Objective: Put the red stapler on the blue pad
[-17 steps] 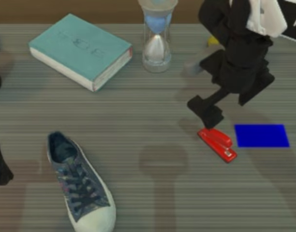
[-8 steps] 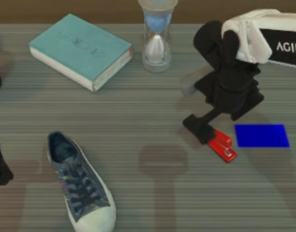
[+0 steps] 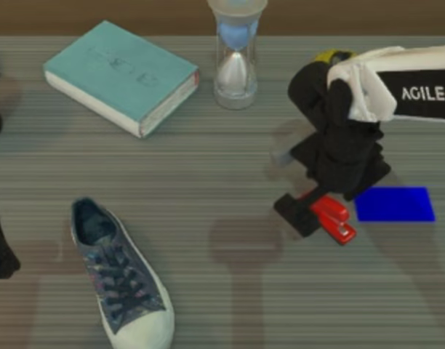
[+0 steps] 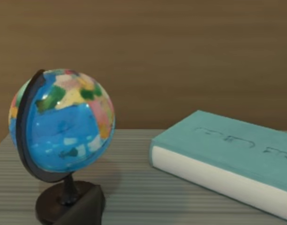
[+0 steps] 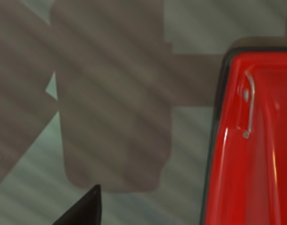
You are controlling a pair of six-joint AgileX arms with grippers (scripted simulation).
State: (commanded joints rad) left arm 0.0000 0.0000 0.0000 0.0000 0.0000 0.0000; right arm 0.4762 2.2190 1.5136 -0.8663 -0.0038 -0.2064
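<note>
Right now my right gripper (image 3: 315,207) is low over the rear end of the red stapler (image 3: 334,219), a small glossy wedge with a pale metallic tip lying on the ribbed grey table (image 3: 230,182) just left of the blue pad (image 3: 395,204), a thin flat matte rectangle; I cannot tell whether the black fingers are apart or clamped on it. In the right wrist view the stapler's shiny red shell (image 5: 256,140) with its dark edge fills one side. My left arm is parked at the table's left edge, its wrist view facing a smooth globe (image 4: 61,124) and a thick teal book (image 4: 228,161).
</note>
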